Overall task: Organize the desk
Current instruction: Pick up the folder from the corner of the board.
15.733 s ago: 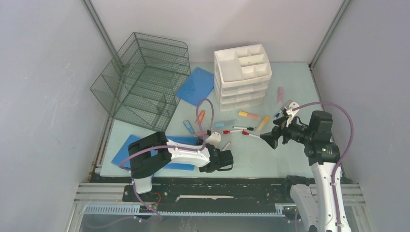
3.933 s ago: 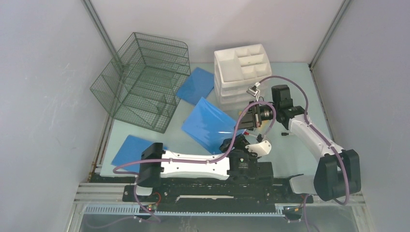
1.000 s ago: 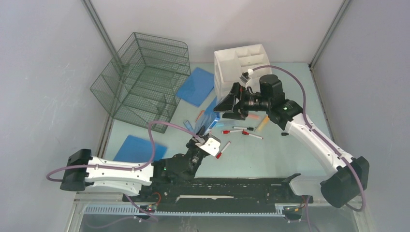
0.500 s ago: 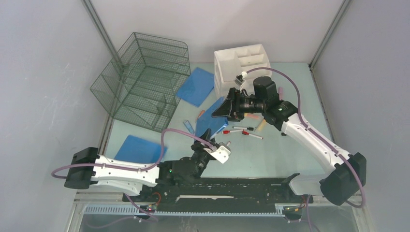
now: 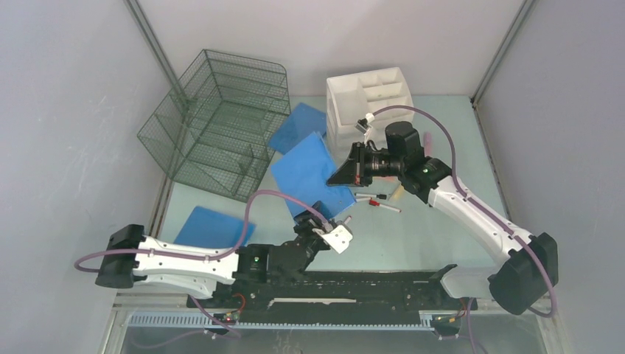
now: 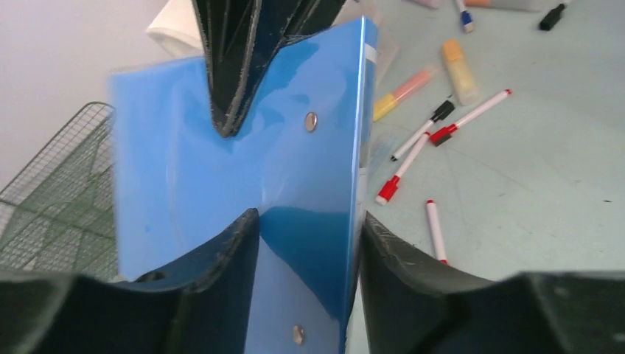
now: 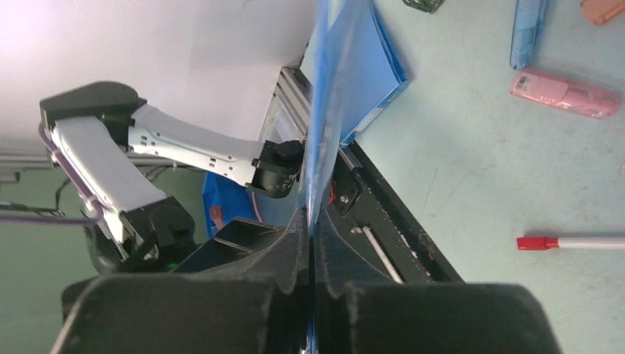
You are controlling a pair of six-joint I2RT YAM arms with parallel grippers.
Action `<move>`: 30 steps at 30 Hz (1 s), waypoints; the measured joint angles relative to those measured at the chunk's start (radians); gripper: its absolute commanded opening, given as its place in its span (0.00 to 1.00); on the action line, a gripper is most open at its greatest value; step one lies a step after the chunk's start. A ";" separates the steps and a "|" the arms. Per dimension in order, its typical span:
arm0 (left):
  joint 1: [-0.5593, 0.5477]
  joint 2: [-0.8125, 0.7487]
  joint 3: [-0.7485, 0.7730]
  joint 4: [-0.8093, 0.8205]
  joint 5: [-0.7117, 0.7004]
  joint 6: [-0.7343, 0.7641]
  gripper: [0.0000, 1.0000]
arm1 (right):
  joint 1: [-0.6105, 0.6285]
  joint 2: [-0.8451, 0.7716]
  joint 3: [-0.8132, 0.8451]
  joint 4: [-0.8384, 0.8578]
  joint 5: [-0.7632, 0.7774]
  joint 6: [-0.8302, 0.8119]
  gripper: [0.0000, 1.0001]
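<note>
Blue folder [image 5: 306,173] in right jaws; left perhaps open.

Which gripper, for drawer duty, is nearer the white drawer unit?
Right. The right gripper is just in front of the white drawer unit; the left gripper is farther toward the near edge.

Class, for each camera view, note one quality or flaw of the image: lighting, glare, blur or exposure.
Top external: even, soft light, all sharp. Left wrist: glossy sheen on the blue folder, its left edge smeared. Right wrist: wall at upper left washed out white; the right gripper's fingers soft.
</note>
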 measured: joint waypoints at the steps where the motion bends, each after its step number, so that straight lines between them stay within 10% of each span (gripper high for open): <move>1: 0.000 -0.008 0.006 -0.026 0.022 -0.040 0.66 | 0.000 -0.002 0.000 0.006 -0.003 -0.016 0.00; 15: 0.093 -0.340 0.147 -0.403 0.372 -0.511 0.99 | 0.024 -0.048 0.010 0.018 -0.040 -0.296 0.00; 30: 0.491 -0.293 0.680 -0.737 0.666 -0.583 1.00 | 0.188 0.208 0.439 -0.230 0.043 -0.704 0.00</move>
